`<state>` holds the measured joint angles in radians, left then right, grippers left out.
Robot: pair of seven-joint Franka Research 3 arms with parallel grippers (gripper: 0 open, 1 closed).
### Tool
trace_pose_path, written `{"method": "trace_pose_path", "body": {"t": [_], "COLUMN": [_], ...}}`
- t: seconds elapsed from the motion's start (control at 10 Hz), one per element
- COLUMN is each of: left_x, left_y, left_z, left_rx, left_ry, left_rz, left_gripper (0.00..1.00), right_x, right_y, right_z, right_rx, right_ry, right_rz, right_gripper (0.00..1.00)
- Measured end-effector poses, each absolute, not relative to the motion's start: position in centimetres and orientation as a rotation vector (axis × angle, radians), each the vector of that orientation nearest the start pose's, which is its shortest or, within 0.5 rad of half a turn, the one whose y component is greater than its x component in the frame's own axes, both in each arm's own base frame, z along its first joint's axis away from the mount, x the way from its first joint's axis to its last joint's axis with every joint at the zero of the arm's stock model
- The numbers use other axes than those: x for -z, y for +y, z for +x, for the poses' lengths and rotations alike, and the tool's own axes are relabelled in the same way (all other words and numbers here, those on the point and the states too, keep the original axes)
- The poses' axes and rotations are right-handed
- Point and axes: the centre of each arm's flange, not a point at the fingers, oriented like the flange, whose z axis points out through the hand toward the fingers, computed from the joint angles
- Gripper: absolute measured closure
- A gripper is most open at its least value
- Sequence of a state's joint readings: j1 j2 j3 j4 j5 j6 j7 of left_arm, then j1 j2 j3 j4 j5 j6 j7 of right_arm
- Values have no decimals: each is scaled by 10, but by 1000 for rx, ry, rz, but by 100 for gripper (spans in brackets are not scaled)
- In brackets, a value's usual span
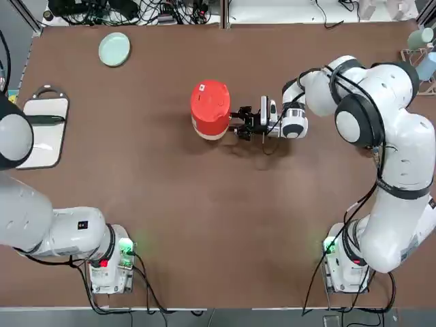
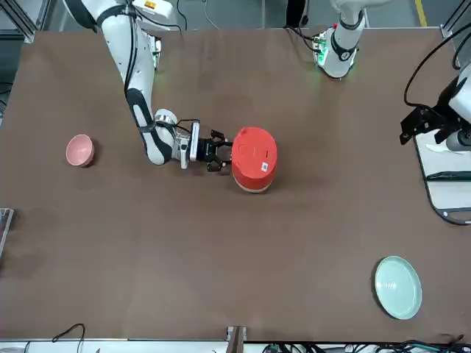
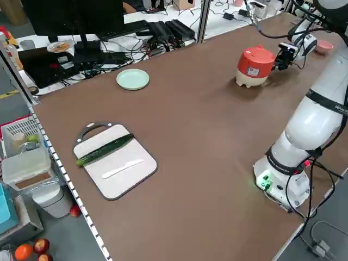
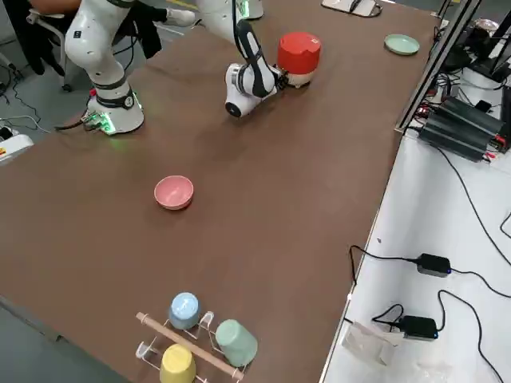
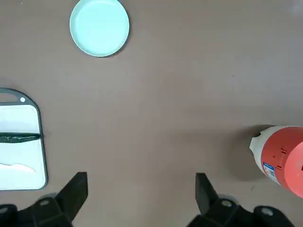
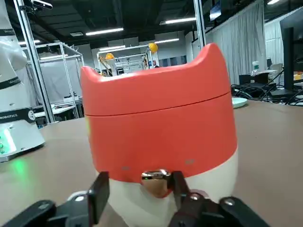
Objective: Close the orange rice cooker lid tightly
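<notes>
Starting at your far left in the top view: the white cutting board (image 1: 45,129) lies at the table's left edge with a cucumber (image 1: 45,120) across it and a white knife (image 3: 123,168) beside that. The left gripper (image 5: 141,194) hangs high above the table near this board, with its fingers spread wide and holding nothing. You will find the pale green plate (image 1: 114,49) farther back, near the far edge of the table (image 1: 170,218).

Moving right, the orange rice cooker (image 1: 210,110) stands upright close to the table's middle, cream band at its base. The lid (image 1: 210,99) sits down flat on the body; the right wrist view shows the seam between lid and body as a thin, even line. The small white mark faces sideways.

Just beside the cooker on its right, the right gripper (image 1: 241,123) lies low and level, pointing at the cooker's side. Its fingers (image 6: 99,196) are set a fair way apart, either side of the shiny metal latch (image 6: 156,178) at the cooker's front. You cannot tell whether they touch it.

Farther right, the pink bowl (image 4: 173,192) sits well apart from the cooker, with a cup rack (image 4: 192,339) near the table's edge.
</notes>
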<state>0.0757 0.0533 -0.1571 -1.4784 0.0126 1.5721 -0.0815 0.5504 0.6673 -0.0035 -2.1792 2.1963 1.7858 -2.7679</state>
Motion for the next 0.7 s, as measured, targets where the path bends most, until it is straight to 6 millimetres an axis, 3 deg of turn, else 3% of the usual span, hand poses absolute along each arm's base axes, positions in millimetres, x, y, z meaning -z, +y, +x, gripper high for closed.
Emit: {"method": "trace_pose_path", "body": {"t": [0.7], "left_x": [-639], "left_y": [-42], "left_z": [570], "left_rx": [67], "left_ry": [-2], "left_rz": [-3140], "left_gripper": [0], "right_x": [-93], "right_y": [340], "right_z": [422], "right_rx": [1180], "right_ry": [-1078], "right_rz": [-1369], "right_gripper": [60]}}
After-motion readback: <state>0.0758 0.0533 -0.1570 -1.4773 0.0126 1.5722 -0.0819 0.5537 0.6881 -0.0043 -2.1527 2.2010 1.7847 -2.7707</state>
